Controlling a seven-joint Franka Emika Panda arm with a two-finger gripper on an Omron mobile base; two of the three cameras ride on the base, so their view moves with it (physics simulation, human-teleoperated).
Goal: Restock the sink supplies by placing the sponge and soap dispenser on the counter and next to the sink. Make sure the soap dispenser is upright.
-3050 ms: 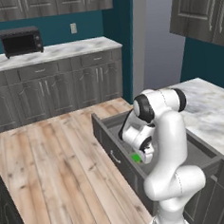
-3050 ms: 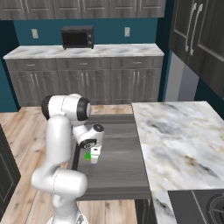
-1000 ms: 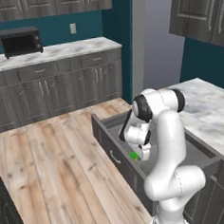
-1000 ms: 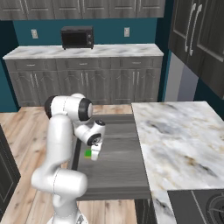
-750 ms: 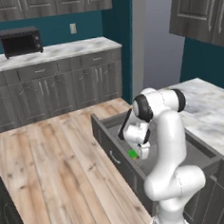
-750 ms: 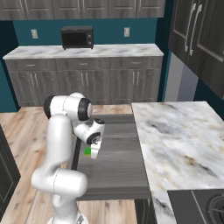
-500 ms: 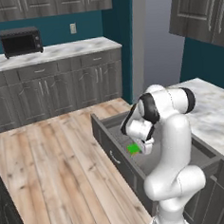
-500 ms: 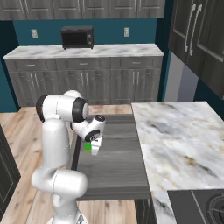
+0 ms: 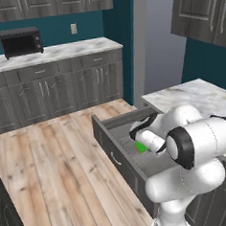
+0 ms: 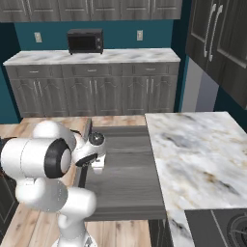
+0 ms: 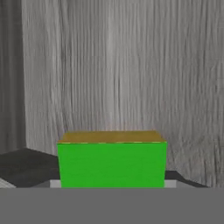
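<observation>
A microwave (image 9: 20,42) sits on the far marble counter (image 9: 57,52) at left, well apart from the work, while at centre a dark wood-grain drawer (image 9: 118,148) stands pulled open over the plank floor so that its contents can be reached from above. The white arm folds down over that drawer, and the green sponge (image 9: 141,147) shows as a bright patch just under the wrist, inside the drawer's hollow and away from the marble top. To the right lies the nearer counter (image 10: 193,154), the veined slab on which the sponge is meant to end up; no sink can be made out along it from here, only a corner of a cooktop (image 10: 222,226) at the lower right.

From the right base view the gripper (image 10: 98,164) hangs over the drawer floor with the sponge hidden behind it. In the hand view the sponge (image 11: 112,162) looms close and square-on, green face towards the lens and yellow layer on top, the grey drawer bottom behind it. It sits low in line with the fingers, which suggests it is pinched and raised; but the fingertips are masked, so whether the pincer is pressed onto it or merely poised around it cannot be told for certain. The likely aim is to carry it out to the counter.
</observation>
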